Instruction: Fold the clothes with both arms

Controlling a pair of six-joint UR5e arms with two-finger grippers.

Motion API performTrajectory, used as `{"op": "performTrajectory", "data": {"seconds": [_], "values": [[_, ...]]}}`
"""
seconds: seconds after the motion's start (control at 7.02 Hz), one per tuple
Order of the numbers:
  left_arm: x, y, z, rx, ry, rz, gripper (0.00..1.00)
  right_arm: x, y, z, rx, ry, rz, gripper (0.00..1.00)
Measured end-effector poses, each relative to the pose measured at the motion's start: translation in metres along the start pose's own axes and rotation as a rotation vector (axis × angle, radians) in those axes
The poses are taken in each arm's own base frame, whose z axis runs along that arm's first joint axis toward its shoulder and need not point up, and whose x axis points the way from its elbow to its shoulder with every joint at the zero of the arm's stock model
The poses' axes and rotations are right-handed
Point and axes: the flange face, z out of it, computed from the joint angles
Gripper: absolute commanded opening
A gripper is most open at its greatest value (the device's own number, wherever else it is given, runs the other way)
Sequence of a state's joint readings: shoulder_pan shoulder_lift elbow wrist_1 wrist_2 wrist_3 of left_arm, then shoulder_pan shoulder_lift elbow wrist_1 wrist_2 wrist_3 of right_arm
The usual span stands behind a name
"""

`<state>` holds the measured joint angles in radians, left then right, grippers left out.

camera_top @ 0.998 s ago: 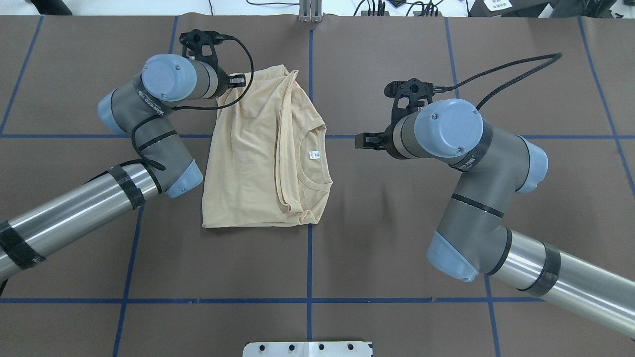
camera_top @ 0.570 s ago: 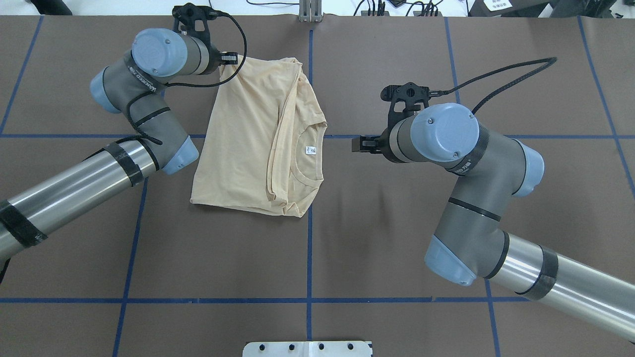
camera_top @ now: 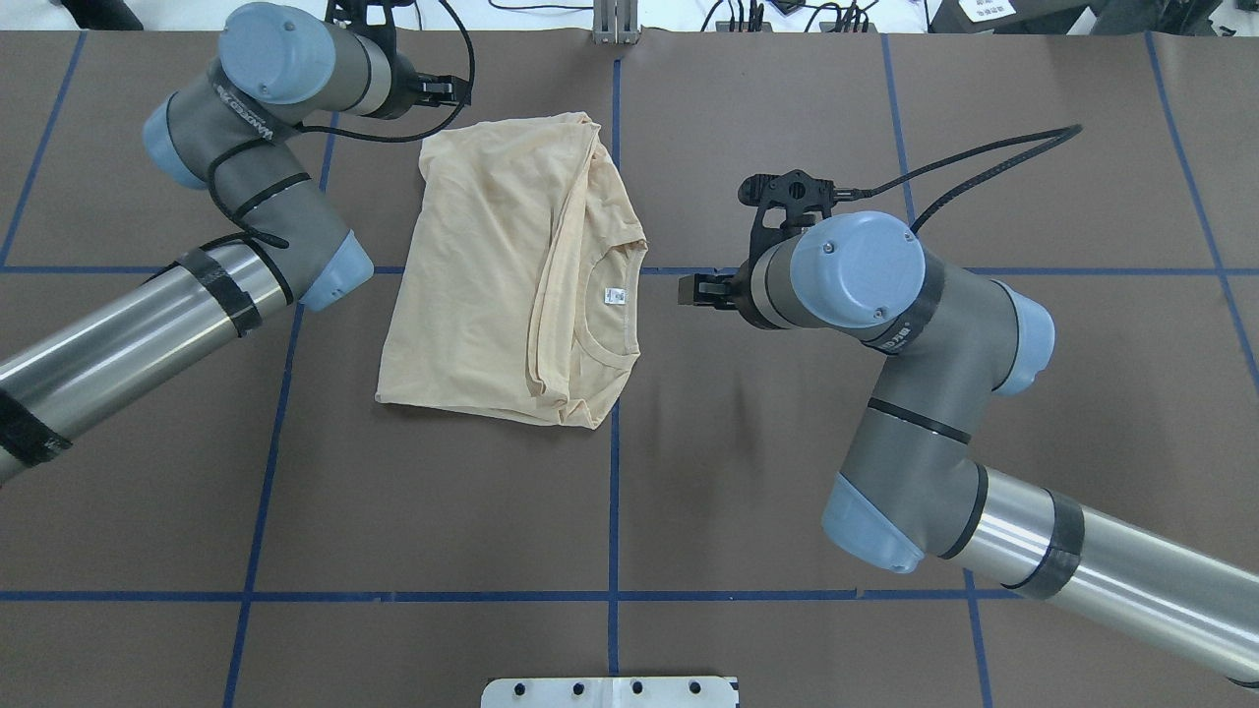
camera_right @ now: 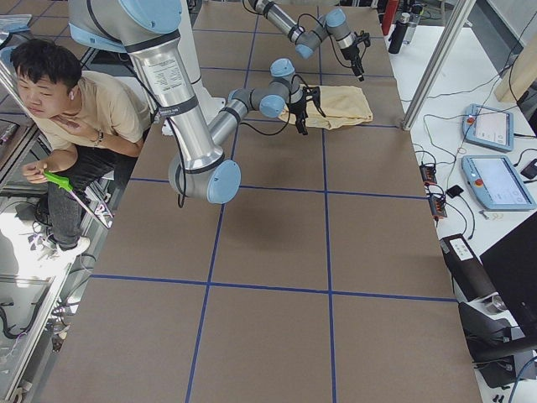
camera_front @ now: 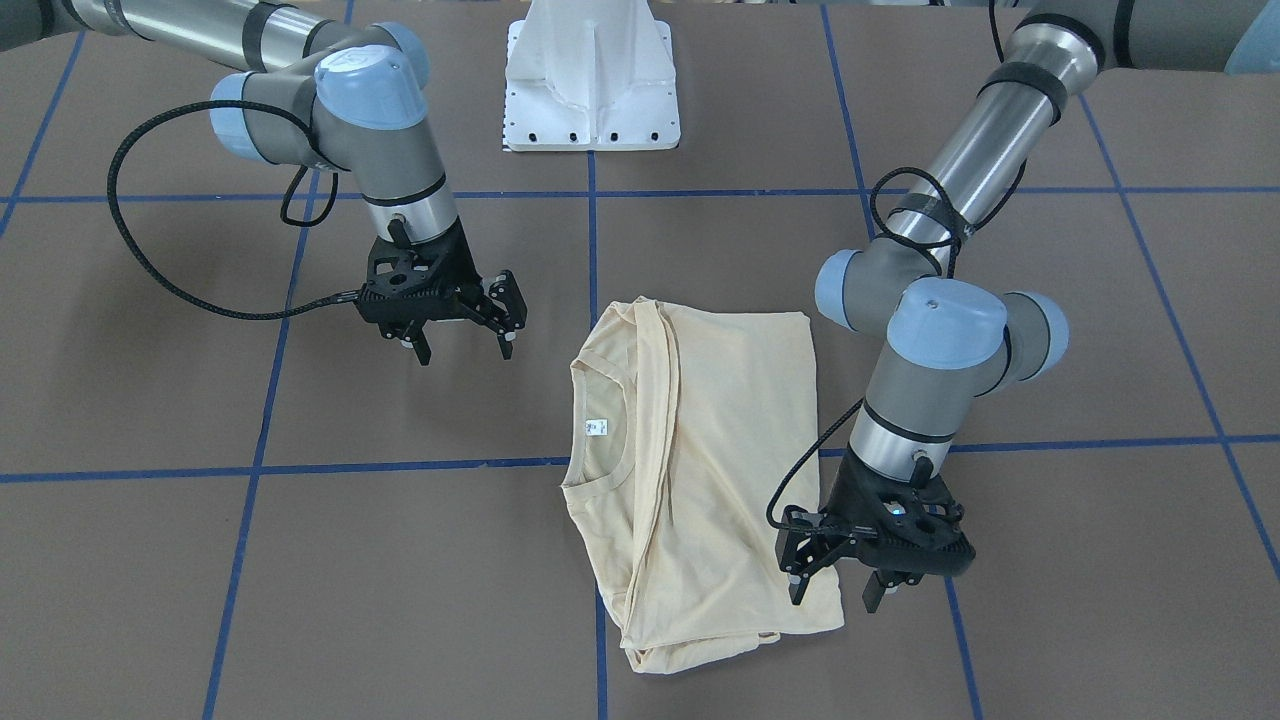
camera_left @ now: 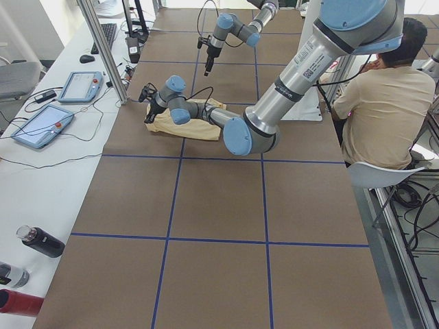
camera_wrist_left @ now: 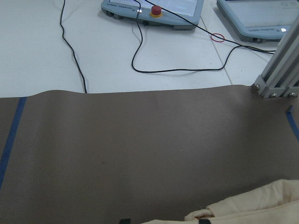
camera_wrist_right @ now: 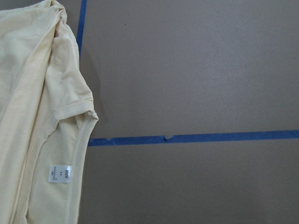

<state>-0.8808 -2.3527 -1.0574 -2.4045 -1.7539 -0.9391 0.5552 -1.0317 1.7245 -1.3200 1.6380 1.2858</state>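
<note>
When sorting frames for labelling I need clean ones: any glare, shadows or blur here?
Overhead view: sharp, even light, only a faint shadow on the table beside the right arm. Front-facing view: bright streaks on the metal tube of the left arm. Right wrist view: crisp; the label on the shirt shows, print unreadable.

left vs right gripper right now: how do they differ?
1. Left gripper overlaps the shirt's corner; right gripper is clear of it, over bare table.
2. Left gripper is on the plain folded side; right gripper on the collar side.
Shared: both open, holding nothing.
</note>
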Motion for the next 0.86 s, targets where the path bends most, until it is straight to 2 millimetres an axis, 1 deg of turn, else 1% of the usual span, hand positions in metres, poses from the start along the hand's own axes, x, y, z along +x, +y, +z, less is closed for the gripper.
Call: {"op": "performTrajectory", "data": {"seconds": [0.14, 0.29, 0.43, 0.57, 0.71, 0.86], "values": [[-0.013, 0.004, -0.008, -0.019, 0.016, 0.024, 1.0, -0.021, 0.008, 0.009, 0.011, 0.003, 0.059, 0.91], [-0.025, 0.012, -0.014, -0.026, 0.023, 0.035, 1.0, -0.043, 0.023, 0.022, 0.033, 0.013, 0.113, 0.82], [-0.032, 0.018, -0.019, -0.027, 0.027, 0.04, 1.0, -0.06, 0.04, 0.032, 0.054, 0.02, 0.167, 0.73], [-0.035, 0.02, -0.021, -0.027, 0.028, 0.042, 1.0, -0.074, 0.056, 0.039, 0.072, 0.023, 0.215, 0.66], [-0.037, 0.021, -0.022, -0.027, 0.028, 0.042, 1.0, -0.088, 0.067, 0.046, 0.084, 0.028, 0.251, 0.62], [-0.037, 0.021, -0.022, -0.027, 0.028, 0.041, 1.0, -0.101, 0.071, 0.053, 0.088, 0.033, 0.266, 0.62]]}}
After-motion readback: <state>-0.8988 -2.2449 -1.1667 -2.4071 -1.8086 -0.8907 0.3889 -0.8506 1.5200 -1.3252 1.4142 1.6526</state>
